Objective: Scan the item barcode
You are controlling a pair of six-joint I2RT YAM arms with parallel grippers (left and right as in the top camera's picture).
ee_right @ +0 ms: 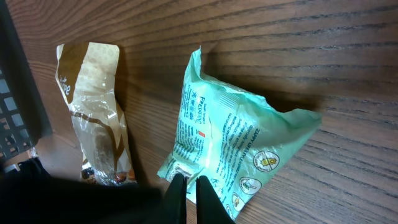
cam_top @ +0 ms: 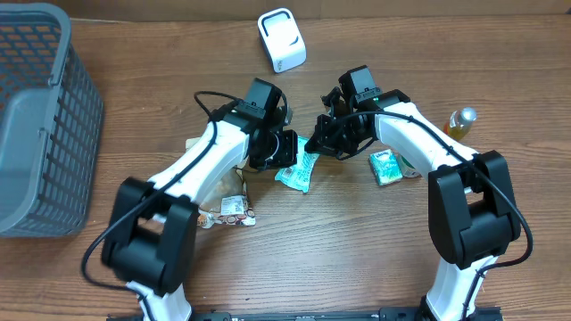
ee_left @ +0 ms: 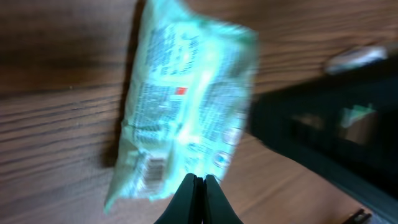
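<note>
Brown wood-grain counter (cam_top: pixel 348 259) seen from overhead, spread across the whole frame from near edge to far. Long dark streaks of grain running side to side over a warm mid-brown surface (sharpest in the right wrist view, smeared by blur in the left). Even, soft light from above, casting only short, faint shadows close under whatever rests there. Pale sheen on the boards toward the top of the right wrist view. Thin lighter strip along the far edge.
</note>
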